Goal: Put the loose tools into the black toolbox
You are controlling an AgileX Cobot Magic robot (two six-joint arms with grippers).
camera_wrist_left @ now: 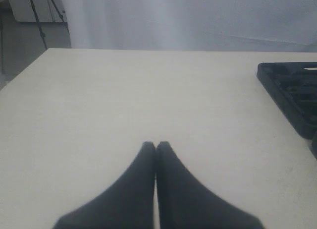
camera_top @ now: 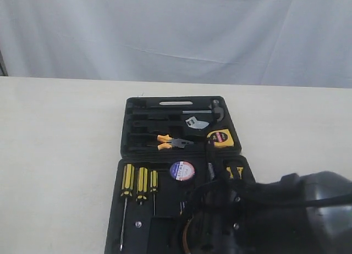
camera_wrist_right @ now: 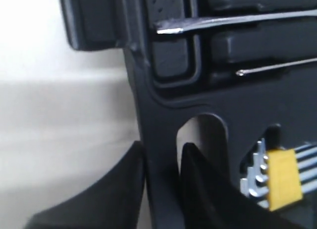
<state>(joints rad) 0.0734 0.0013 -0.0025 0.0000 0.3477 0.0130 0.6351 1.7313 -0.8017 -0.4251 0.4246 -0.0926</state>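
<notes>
The black toolbox (camera_top: 124, 127) lies open on the table. In its far half rest the black-and-orange pliers (camera_top: 171, 142) and the yellow tape measure (camera_top: 221, 138). The black tape roll (camera_top: 182, 170) with a blue-white label sits in the near half. A yellow-and-black piece (camera_top: 235, 170) peeks out beside the right arm (camera_top: 264, 221); what it is I cannot tell. My right gripper (camera_wrist_right: 163, 148) straddles the handle bar (camera_wrist_right: 158, 115) at the box's near edge, a finger pressed on each side. Over bare table, my left gripper (camera_wrist_left: 156, 145) is shut and empty, with the toolbox's corner (camera_wrist_left: 292, 90) off to one side.
Three yellow-black screwdrivers (camera_top: 141, 182) lie in slots of the near half, tips (camera_wrist_right: 171, 26) showing in the right wrist view. A yellow-clipped hex key set (camera_wrist_right: 282, 177) sits beside the handle. A hammer (camera_top: 217, 108) and wrench (camera_top: 196, 122) lie in the far half. A white curtain (camera_top: 176, 28) hangs behind the table.
</notes>
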